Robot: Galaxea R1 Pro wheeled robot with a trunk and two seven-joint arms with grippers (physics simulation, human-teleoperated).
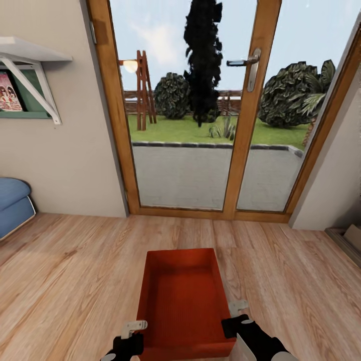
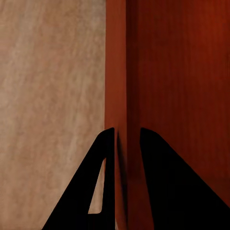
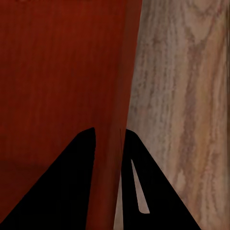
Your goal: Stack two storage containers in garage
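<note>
We see one orange-red storage container (image 1: 181,301) at lower centre of the head view, open top up, held over the light wood plank floor (image 1: 65,271). Left gripper (image 1: 131,332) sits at the bin's lower-left edge, right gripper (image 1: 234,313) at its lower-right edge. In the left wrist view the left gripper (image 2: 127,136) has its two fingers clamped either side of the bin's side wall (image 2: 116,72); the right gripper (image 3: 109,134) does the same on the opposite wall (image 3: 125,62). Ahead, top centre, glazed wooden doors (image 1: 250,115) w/ a metal handle (image 1: 253,67) look onto grass & bushes. Upper left: white wall shelf (image 1: 30,52). Mid-left edge: blue cushion (image 1: 12,203).
</note>
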